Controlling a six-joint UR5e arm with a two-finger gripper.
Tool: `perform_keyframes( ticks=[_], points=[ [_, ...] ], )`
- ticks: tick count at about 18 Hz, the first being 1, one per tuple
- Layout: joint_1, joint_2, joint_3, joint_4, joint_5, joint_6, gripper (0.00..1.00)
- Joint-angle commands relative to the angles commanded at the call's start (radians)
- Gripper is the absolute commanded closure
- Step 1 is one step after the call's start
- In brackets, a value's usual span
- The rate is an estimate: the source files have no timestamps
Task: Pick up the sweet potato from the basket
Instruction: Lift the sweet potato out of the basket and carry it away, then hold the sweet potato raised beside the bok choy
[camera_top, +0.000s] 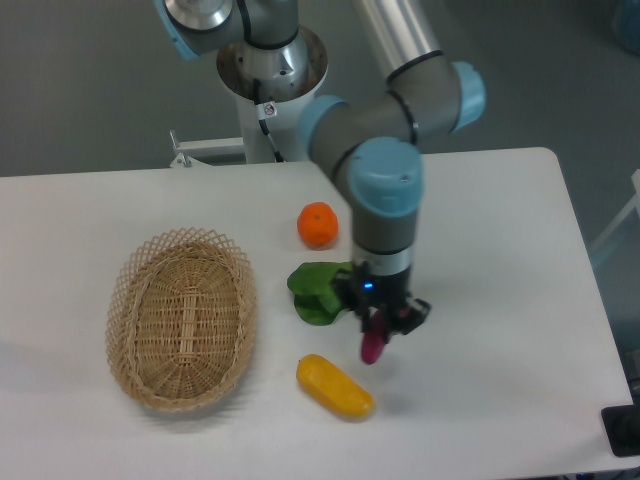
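Toward the left edge of the white desk (500, 250) lies the oval wicker basket (182, 318), tan, with an open lattice rim and nothing visible inside it. To its right, nearer the desk's back edge, sits a round orange fruit (318, 224). Just in front of that lies a leafy green vegetable (312, 292), its right part hidden behind the arm's wrist. Closer to the front edge, a yellow-orange oblong vegetable (335, 387) rests on the desk, angled with its right end toward the front edge. Right of the greens, over the middle of the desk, the arm (385, 195) reaches down from its base behind the back edge, grey tubes with pale blue joint caps, and ends in the black pincer (376, 325). The pincer points straight down and is closed on the sweet potato (372, 346), whose magenta lower end hangs below the fingers. The sweet potato is well clear of the basket, just right of and slightly behind the yellow vegetable, and whether its tip touches the desk cannot be told.
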Motion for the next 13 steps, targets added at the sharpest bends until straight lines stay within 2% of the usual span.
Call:
perform_keyframes(
  ticks=[2, 5, 7, 13],
  points=[
    [0.015, -0.015, 0.034, -0.034, 0.000, 0.029, 0.83],
    [0.035, -0.046, 0.124, -0.150, 0.005, 0.081, 0.83],
    [0.052, -0.066, 0.176, -0.204, 0.009, 0.127, 0.83],
    [0.129, -0.090, 0.213, -0.207, 0.012, 0.313, 0.83]
  ],
)
